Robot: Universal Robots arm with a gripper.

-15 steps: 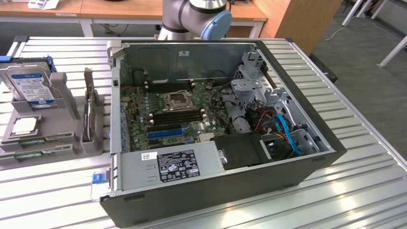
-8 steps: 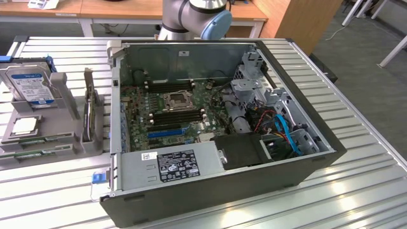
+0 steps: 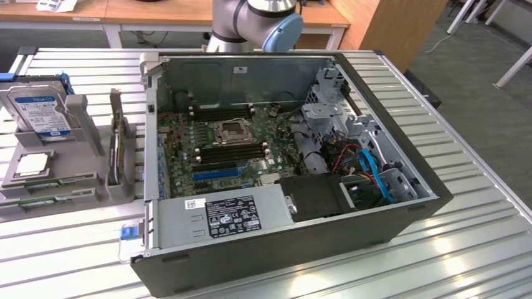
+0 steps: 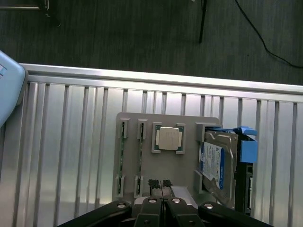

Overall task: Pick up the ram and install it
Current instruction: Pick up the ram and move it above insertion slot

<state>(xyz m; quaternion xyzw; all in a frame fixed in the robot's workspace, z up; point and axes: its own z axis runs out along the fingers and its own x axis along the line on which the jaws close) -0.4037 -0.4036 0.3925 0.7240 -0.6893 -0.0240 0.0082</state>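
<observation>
Hovering over one edge of the grey parts holder (image 4: 187, 124), the gripper (image 4: 160, 183) has its jaws pressed together with nothing between them. Ram sticks (image 4: 140, 158) sit on edge in the holder's two narrow slots, untouched, apart from the gripper. Processor chip (image 4: 168, 138) lies flat in the holder's middle pocket, just beside the ram sticks. Hard drive (image 4: 215, 165) stands in the holder's end bay, past the chip. Open computer case (image 3: 291, 249) with its motherboard (image 3: 224, 143) stands just beside the holder on the slatted table (image 3: 465, 187).
</observation>
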